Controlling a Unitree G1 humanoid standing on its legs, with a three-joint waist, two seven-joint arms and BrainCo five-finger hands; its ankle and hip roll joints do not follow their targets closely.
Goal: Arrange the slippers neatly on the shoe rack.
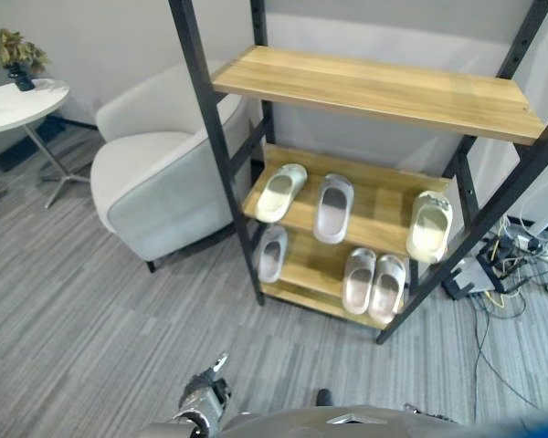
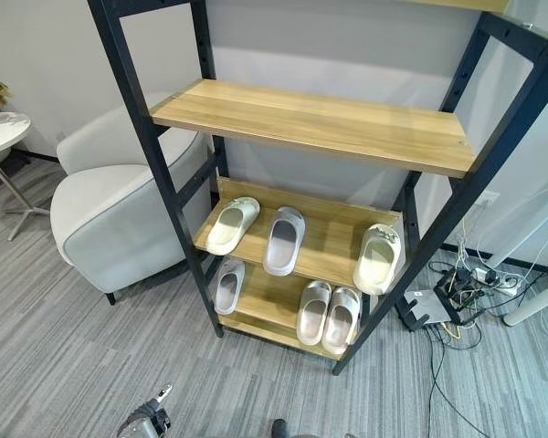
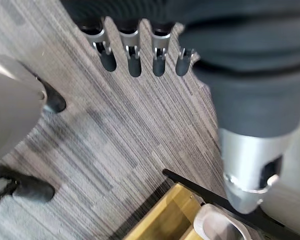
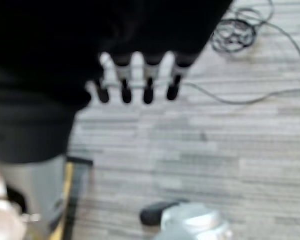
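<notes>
The shoe rack [image 1: 374,91] has a black frame and wooden shelves. Its middle shelf carries a cream slipper [image 1: 281,192] at the left, a grey one [image 1: 333,207] beside it and another cream one [image 1: 430,225] at the right end. On the bottom shelf a single grey slipper [image 1: 272,253] lies at the left and a pale pair [image 1: 374,284] side by side at the right. My left hand [image 1: 205,400] hangs low in front of the rack, open and holding nothing, its fingers [image 3: 134,60] straight above the carpet. My right hand [image 4: 125,85] is also open over the carpet.
A light grey armchair [image 1: 155,173] stands just left of the rack. Further left is a small white side table [image 1: 18,105] with a potted plant [image 1: 14,55]. Cables and a power strip [image 1: 511,251] lie on the floor right of the rack.
</notes>
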